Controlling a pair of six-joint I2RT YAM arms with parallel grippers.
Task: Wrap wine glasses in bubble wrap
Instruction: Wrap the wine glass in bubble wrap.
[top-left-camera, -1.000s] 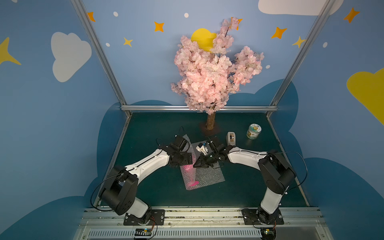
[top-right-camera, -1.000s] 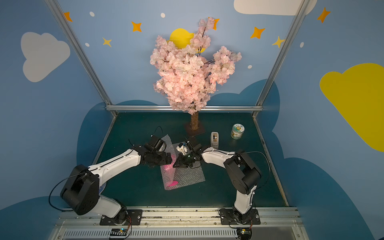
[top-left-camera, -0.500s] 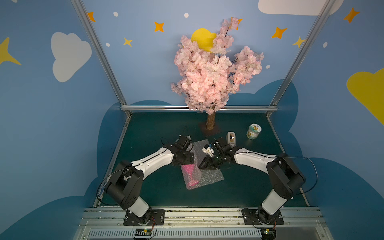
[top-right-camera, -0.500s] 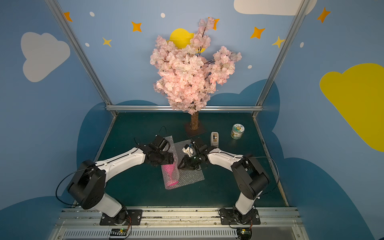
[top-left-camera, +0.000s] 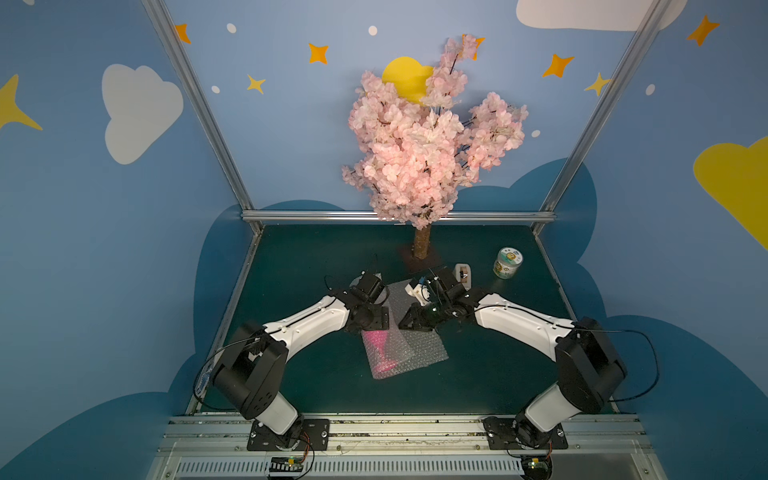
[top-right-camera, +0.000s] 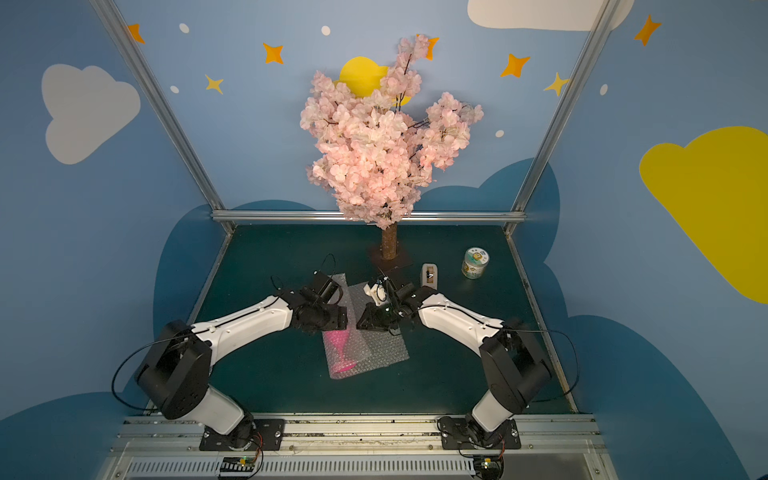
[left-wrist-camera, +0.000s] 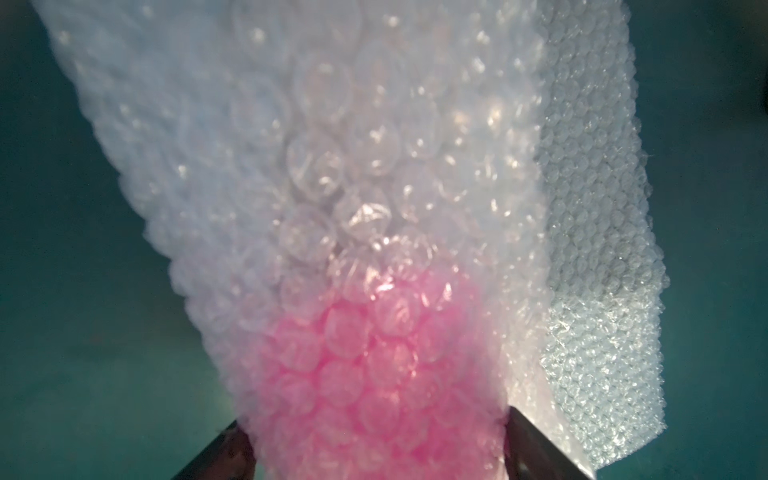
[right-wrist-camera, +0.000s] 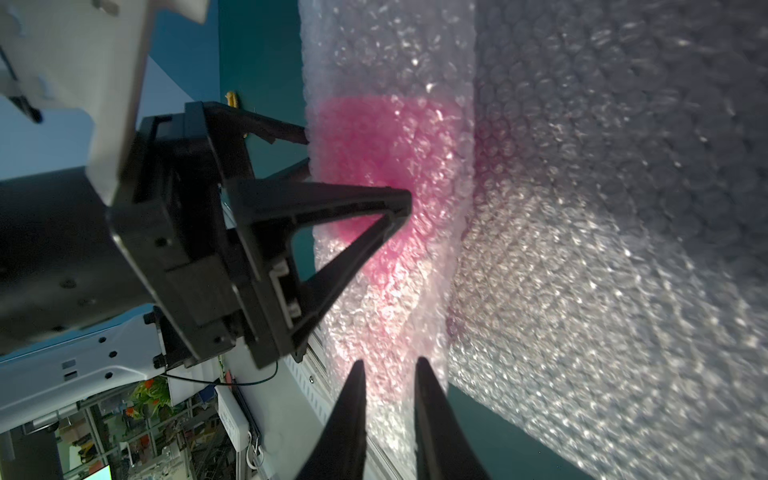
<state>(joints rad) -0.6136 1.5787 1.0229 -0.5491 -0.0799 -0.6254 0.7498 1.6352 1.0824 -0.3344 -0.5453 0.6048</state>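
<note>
Left gripper (left-wrist-camera: 374, 415): jaws wide, clamped across the cup of the hot-pink goblet (top-left-camera: 379, 337) through the film. The goblet lies on its side along the left part of the bubble wrap (top-left-camera: 419, 349), under a folded-over layer, on the green table (top-left-camera: 316, 270). Right gripper (right-wrist-camera: 390, 361): jaws narrowly apart, nothing between them, tips near the wrapped stem.

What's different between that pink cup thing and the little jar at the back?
The pink goblet lies on its side with its foot toward the front, while the jar stands upright. The goblet is covered by bubble wrap, but the jar is bare. The goblet is plain pink, whereas the jar has a green label and a pale lid. Both are down on the dark green table.
</note>
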